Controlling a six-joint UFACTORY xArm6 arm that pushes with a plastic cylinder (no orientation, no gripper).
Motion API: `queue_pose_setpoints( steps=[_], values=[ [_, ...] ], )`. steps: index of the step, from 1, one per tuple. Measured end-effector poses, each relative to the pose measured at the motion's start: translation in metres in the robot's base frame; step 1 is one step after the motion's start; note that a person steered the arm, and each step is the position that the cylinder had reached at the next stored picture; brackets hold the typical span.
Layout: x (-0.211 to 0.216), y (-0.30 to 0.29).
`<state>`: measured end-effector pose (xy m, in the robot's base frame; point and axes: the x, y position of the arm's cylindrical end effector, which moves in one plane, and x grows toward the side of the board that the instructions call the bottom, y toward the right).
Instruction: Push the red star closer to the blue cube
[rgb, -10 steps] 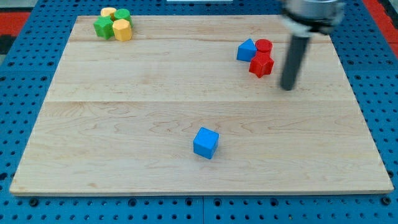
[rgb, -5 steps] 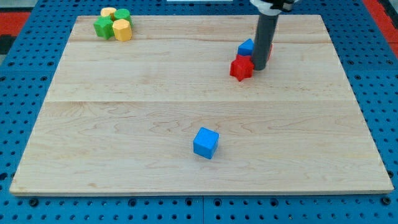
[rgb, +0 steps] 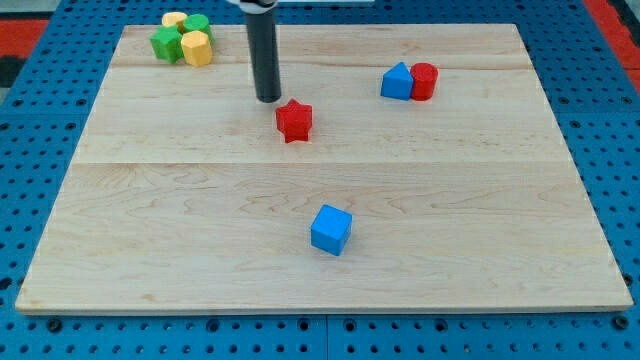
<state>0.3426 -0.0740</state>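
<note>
The red star (rgb: 294, 120) lies on the wooden board, a little above the middle. The blue cube (rgb: 331, 229) sits below it and slightly to the right, well apart from it. My tip (rgb: 268, 98) stands just up and to the left of the red star, with a small gap between them.
A blue block (rgb: 397, 81) and a red cylinder (rgb: 424, 80) touch each other at the upper right. A cluster of green (rgb: 167, 43) and yellow blocks (rgb: 197, 48) sits at the upper left corner. The board (rgb: 150, 200) lies on a blue pegboard.
The red star has been pushed left, away from the blue block and red cylinder. My tip has swept from the right side across to the star's upper left.
</note>
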Motion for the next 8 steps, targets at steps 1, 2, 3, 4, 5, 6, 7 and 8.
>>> queue_pose_setpoints(
  steps=[1, 2, 3, 4, 5, 6, 7, 8],
  values=[
    [0.028, 0.026],
    [0.039, 0.039],
    [0.029, 0.04],
    [0.019, 0.05],
    [0.026, 0.071],
    [0.049, 0.07],
    [0.074, 0.07],
    [0.094, 0.07]
  ],
)
